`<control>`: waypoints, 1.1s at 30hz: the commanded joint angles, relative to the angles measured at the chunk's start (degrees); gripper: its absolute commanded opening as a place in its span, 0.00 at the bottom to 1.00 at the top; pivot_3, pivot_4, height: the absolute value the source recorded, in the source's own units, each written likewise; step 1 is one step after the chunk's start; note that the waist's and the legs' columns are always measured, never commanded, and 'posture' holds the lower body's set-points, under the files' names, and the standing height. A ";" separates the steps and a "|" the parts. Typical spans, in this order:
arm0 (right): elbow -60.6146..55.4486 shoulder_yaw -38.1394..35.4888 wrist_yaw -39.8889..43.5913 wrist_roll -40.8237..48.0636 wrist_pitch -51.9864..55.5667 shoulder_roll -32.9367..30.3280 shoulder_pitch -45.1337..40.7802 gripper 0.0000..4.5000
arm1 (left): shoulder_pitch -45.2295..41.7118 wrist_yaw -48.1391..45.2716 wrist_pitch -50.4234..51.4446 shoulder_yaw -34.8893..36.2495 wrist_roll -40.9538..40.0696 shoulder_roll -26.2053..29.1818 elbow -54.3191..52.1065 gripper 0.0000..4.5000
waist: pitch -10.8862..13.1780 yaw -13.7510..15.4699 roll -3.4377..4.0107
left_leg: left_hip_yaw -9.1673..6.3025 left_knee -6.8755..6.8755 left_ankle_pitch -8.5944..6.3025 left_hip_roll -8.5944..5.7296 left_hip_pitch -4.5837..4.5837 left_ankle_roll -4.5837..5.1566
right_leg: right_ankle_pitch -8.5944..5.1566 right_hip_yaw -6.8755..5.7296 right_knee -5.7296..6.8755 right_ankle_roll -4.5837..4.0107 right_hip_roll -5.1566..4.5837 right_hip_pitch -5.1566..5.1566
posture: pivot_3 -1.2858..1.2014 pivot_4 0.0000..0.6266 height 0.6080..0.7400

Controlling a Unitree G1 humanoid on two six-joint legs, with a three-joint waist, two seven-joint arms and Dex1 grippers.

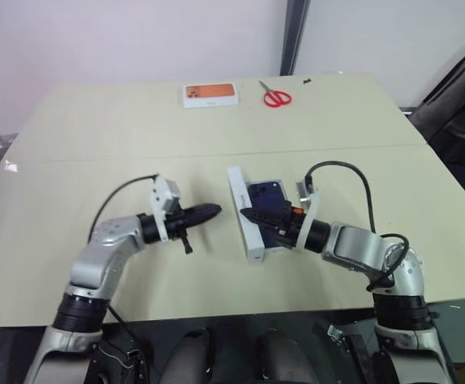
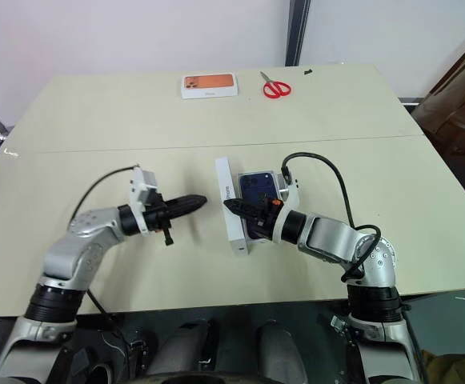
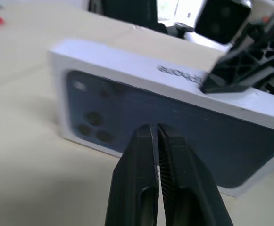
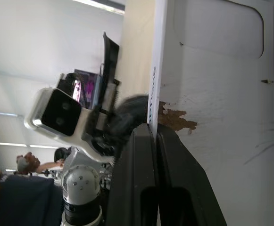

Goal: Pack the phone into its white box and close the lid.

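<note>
- Lid: a white rectangular cardboard cover stands on one long edge near the middle of the pale beige matte table. Its narrow white side wall is turned upward.
- In the left wrist view the outer face of the lid is seen to carry a smooth dark blue phone print with a camera cluster at one corner. Grey lettering is printed on the upper wall.
- In the right wrist view the inner face is seen as plain white board. It has a brown torn patch, a few small dark marks and an embossed rounded outline.
- Phone: a slim dark navy slab with rounded corners is noted just beside the lid, on the side nearer the right arm and partly under it. Whether it lies inside the white box cannot be told.
- Right gripper: the forearm is extended across the phone. The two black ridged fingers are pressed together, with the tips resting on the lid's upper wall. A grip on that wall cannot be confirmed.
- Left gripper: it is held roughly level and aimed at the printed face of the lid, near it but apart. Its fingers are closed against each other with nothing between them.
- At the far edge, well apart from the lid, lie a white box with an orange face and red-handled scissors.
</note>
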 commanded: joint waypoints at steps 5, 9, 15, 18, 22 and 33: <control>2.29 -2.82 3.27 -4.49 -5.87 -4.02 -3.25 0.53 | -4.15 5.35 -1.83 -4.13 3.59 -8.41 3.98 0.00 | 0.00 0.45 -0.01 | 0.01 0.07 -0.01 -0.01 0.00 0.03 | 0.00 -0.01 -0.01 0.00 0.00 0.05 | 0.52 0.24 0.95; 2.33 -3.11 14.21 -16.45 -4.46 -12.30 -5.42 0.98 | -7.63 6.75 -3.61 -5.97 5.32 -13.17 7.56 0.00 | 0.00 1.48 -0.01 | 0.10 0.13 -0.03 -0.02 -0.01 0.06 | 0.00 0.00 0.00 0.01 0.01 0.06 | 0.52 0.24 0.95; 6.96 1.76 35.95 -44.29 -10.63 -26.03 -9.12 0.98 | -10.70 6.16 -4.75 -8.13 7.16 -16.49 11.53 0.00 | 0.01 1.53 -0.03 | 0.15 0.18 -0.07 0.00 0.00 0.12 | 0.00 0.00 -0.02 0.02 0.06 0.11 | 0.52 0.24 0.95; 4.83 4.41 42.90 -53.22 -14.24 -27.82 -8.27 0.98 | -10.25 5.50 -4.23 -7.92 7.66 -15.10 10.97 0.00 | 0.01 1.38 -0.03 | 0.16 0.18 -0.07 0.01 0.00 0.12 | -0.01 0.01 -0.02 0.02 0.06 0.08 | 0.52 0.24 0.95; -0.26 9.55 50.53 -65.42 -20.00 -29.75 -4.33 0.67 | -9.06 4.86 -2.34 -5.79 7.11 -10.80 8.26 0.00 | 0.02 1.25 -0.03 | 0.15 0.13 -0.07 0.14 0.01 0.11 | 0.00 0.02 -0.01 0.02 0.14 0.04 | 0.52 0.24 0.95; -1.42 11.94 55.81 -83.67 -29.03 -25.73 -2.16 0.01 | -0.99 3.90 11.83 -4.29 1.42 -0.64 -4.83 0.00 | 0.02 1.71 -0.03 | 0.09 0.22 -0.05 0.07 0.00 0.06 | 0.00 0.04 -0.04 0.01 0.06 0.08 | 0.52 0.24 0.95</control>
